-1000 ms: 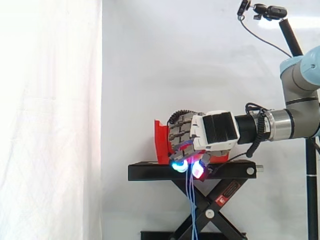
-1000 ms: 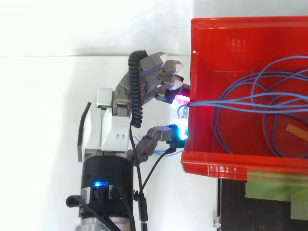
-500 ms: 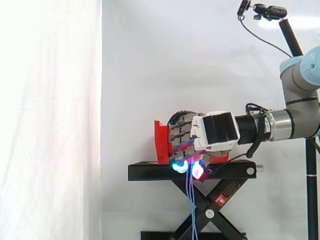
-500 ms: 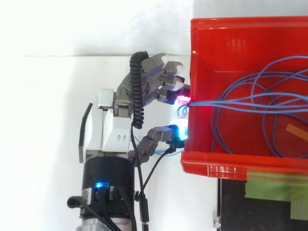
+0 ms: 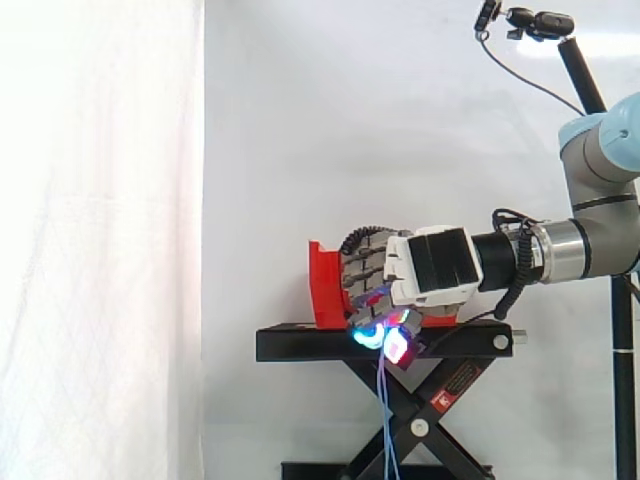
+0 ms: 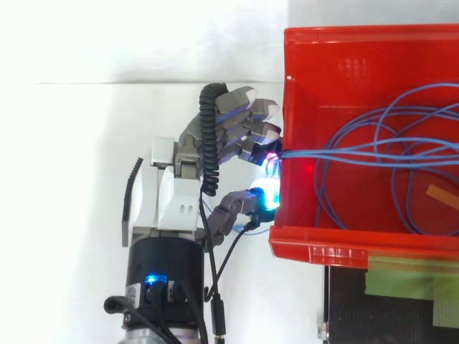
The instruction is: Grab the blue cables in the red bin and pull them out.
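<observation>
Topping black stand (image 5: 300,345): red bin (image 6: 344,72); curtain (image 5: 100,250) behind.

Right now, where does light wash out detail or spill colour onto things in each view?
Side view: the white curtain at left is glaringly bright, its folds faint; the hand's pads glow cyan and red against the black stand. Top view: the pads' glow spills pink onto the red bin's wall where the blue cables cross its rim.

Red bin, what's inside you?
Loops of blue cables lie in the red bin, running over its rim to the robot hand. Its fingers cover where they grip.
</observation>
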### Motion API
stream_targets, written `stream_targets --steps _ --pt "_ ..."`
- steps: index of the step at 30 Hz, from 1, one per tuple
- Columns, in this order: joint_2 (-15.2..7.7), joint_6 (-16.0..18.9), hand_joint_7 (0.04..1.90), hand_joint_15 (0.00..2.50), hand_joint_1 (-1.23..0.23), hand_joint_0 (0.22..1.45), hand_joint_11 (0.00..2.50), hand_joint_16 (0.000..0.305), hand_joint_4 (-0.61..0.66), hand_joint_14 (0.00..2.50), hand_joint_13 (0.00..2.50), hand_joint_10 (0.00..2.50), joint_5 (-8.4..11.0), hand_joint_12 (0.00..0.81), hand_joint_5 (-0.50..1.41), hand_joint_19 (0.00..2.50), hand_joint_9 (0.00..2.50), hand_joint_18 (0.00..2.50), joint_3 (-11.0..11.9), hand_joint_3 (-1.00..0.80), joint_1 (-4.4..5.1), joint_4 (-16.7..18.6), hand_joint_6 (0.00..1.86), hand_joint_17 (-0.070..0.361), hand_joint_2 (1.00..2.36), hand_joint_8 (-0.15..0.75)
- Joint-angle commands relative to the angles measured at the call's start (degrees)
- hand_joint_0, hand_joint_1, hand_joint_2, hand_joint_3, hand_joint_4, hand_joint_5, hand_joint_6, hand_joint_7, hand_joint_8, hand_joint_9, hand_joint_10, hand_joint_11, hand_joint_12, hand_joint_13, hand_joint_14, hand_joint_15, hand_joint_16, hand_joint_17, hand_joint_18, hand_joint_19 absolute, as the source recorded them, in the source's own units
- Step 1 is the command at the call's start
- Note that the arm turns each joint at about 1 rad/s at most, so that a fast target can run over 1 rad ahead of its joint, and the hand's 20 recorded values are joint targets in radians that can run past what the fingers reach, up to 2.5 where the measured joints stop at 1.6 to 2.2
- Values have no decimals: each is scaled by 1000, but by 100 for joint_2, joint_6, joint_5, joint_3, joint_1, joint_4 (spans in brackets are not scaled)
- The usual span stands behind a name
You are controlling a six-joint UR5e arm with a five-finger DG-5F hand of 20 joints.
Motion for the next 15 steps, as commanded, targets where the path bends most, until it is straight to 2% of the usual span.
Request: stream_targets --steps 1,6,9,10,15 --pt "0 0 945 594 -812 877 874 39 30 23 802 26 -23 316 1053 488 980 597 1 -1000 -14 -5 68 89 1000 217" --pt "0 0 933 589 -787 890 862 39 48 24 811 26 -32 314 1042 479 992 612 1 -1000 -14 -5 127 88 1000 223" --pt "0 0 877 582 -773 901 876 39 75 23 823 25 -32 317 1006 471 1004 621 1 -1000 -14 -23 292 87 1000 226" --pt "0 0 805 577 -764 907 879 38 96 23 827 25 -32 319 982 467 1010 628 1 -1000 -14 -32 460 86 1000 231" --pt "9 0 764 567 -746 916 926 39 117 21 835 27 -32 322 931 465 1037 642 1 -1000 -14 -49 690 87 1000 232"
